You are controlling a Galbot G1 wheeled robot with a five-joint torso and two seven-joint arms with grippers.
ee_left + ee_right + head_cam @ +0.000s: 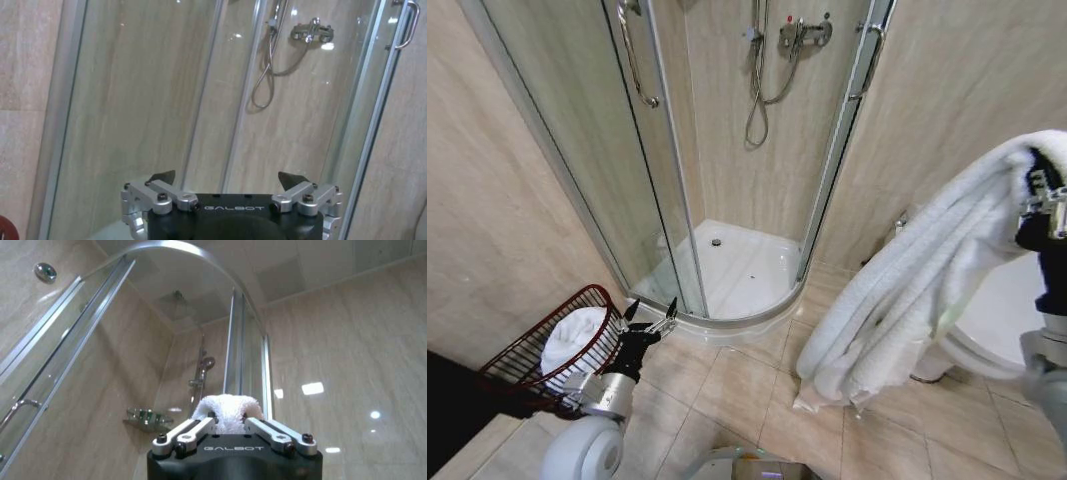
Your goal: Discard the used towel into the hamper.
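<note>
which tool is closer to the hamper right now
Left. The left tool hangs open right beside the hamper; the right tool is across the room, shut on the towel.

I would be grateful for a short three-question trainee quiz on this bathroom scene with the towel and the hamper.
1. True or false: the right gripper is shut on the white towel.
2. Which is true of the hamper?
A. It lies tipped over inside the shower
B. It stands on the floor at the robot's left and already holds something white
C. It hangs from the shower door handle
3. Fill in: the left gripper is ____, low beside the hamper's rim.

Key: 1 true; 2 B; 3 open.
</note>
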